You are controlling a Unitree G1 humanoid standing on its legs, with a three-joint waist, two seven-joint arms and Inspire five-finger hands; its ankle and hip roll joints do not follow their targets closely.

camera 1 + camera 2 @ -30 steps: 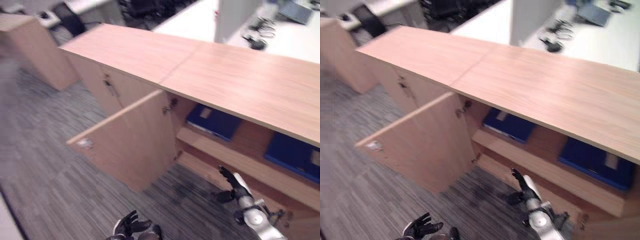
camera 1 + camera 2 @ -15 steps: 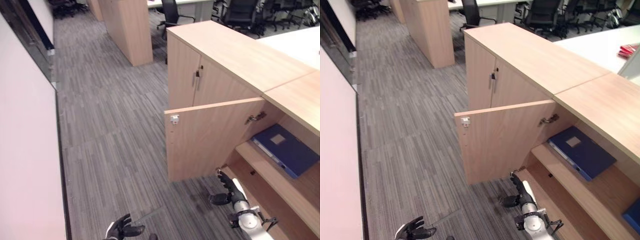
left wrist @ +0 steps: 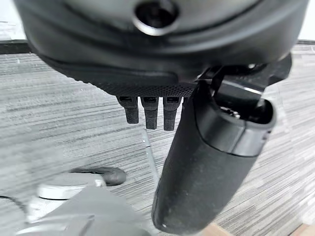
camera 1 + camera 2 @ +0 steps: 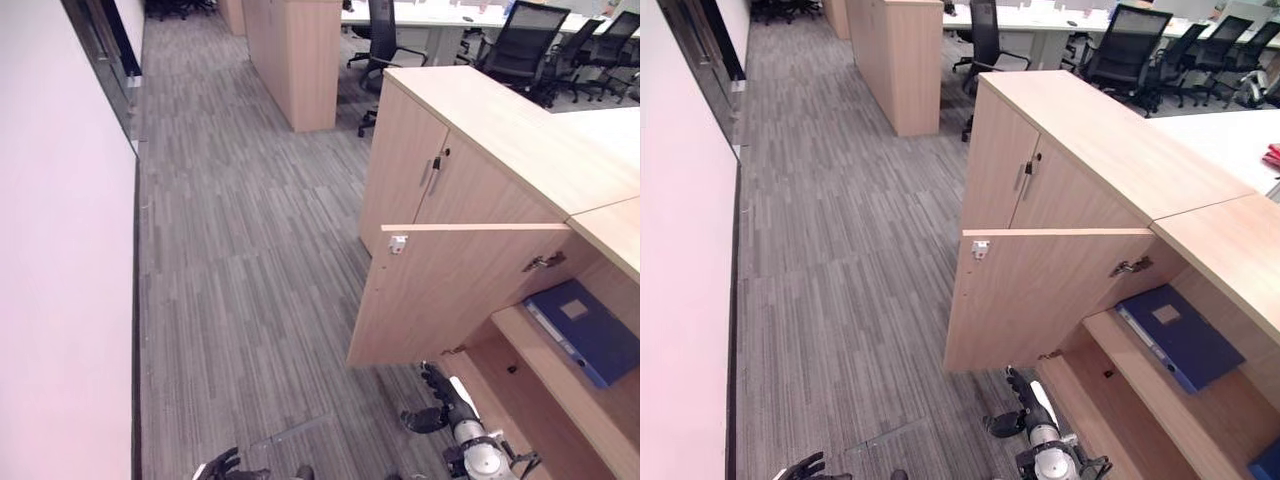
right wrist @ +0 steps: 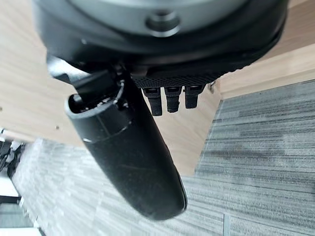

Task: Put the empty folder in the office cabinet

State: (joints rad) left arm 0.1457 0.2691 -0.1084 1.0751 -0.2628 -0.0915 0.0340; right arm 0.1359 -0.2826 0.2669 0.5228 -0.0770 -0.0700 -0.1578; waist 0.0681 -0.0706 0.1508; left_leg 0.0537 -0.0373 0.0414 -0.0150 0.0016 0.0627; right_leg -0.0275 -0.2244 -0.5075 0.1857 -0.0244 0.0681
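the view is swinging away from the cabinet (image 4: 470,190) while both hands (left hand (image 4: 225,467), right hand (image 4: 440,395)) are hanging relaxed and empty, the blue folder (image 4: 585,328) already lying on its shelf.

Blue folder (image 4: 585,330) lies flat on the open cabinet's (image 4: 455,290) shelf.

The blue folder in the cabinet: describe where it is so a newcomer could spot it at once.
Start at the long low wooden cabinet on the right of the aisle. One cabinet door stands swung open into the aisle. Just behind it, on the upper shelf, lies the blue folder, flat, with a pale label patch; everything around it is light wood.
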